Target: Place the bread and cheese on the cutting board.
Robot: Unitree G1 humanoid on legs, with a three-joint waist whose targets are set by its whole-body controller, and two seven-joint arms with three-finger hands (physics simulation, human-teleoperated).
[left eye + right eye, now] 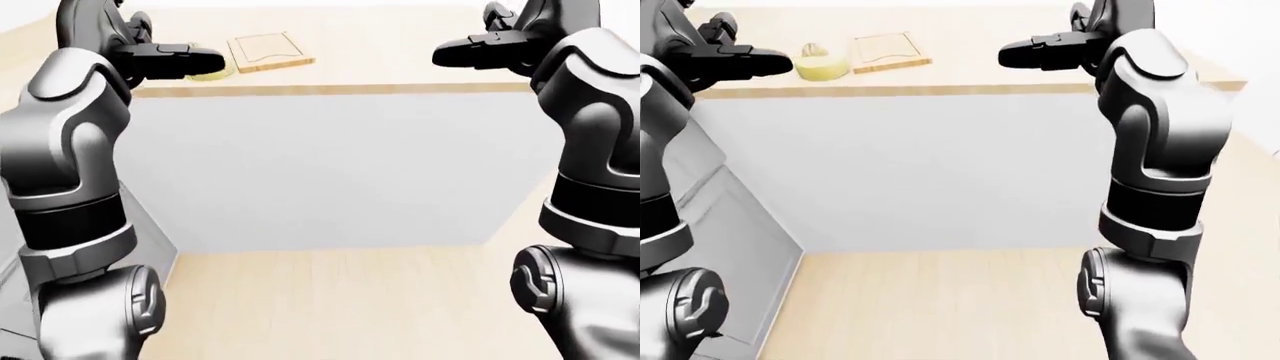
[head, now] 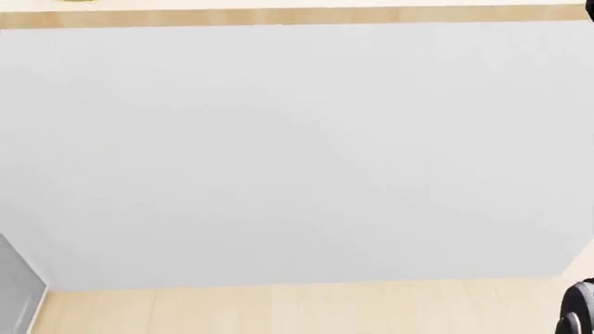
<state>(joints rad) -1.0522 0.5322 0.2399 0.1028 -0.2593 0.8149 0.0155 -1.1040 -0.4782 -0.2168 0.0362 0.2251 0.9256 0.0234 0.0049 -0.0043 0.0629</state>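
Two arms are raised high over the wooden surface [image 1: 970, 52], left hand [image 1: 165, 56] and right hand [image 1: 1050, 49] both empty, fingers extended flat. Cutting board [image 1: 887, 51] lies up top, pale round cheese [image 1: 822, 67] just left; bread unclear.
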